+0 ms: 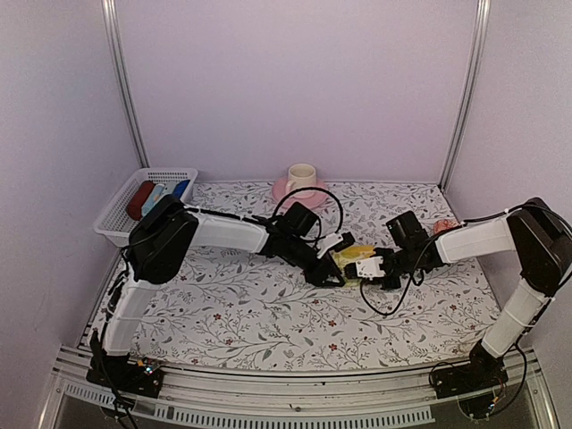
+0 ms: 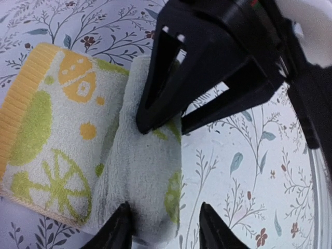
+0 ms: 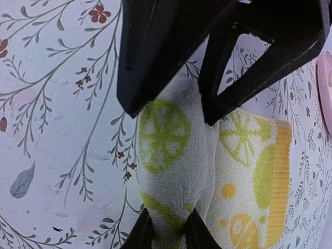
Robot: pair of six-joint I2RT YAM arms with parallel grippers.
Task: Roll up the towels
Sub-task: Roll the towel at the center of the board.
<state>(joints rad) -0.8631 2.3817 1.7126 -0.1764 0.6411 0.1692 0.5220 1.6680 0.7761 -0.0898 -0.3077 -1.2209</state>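
Right wrist view: the yellow towel (image 3: 207, 171), only half rolled, is pinched by the right gripper (image 3: 168, 222) — straddled by the left gripper (image 3: 170, 111), jaws apart.

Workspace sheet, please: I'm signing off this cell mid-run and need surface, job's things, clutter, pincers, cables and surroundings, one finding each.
Surface: floral table cover, flat, no spills seen.
Job's things: pale yellow towel, partly rolled, one end flat; no other loose towel seen.
Clutter: white basket holding three cloth rolls at far left; cream cup on pink saucer at the far edge.
Pincers: left pincer open, straddling one end of the roll; right pincer shut on the other end.
Cables: black cable sags low under the right wrist; second cable arcs above the left wrist.
Surroundings: plain lilac walls, metal frame posts.
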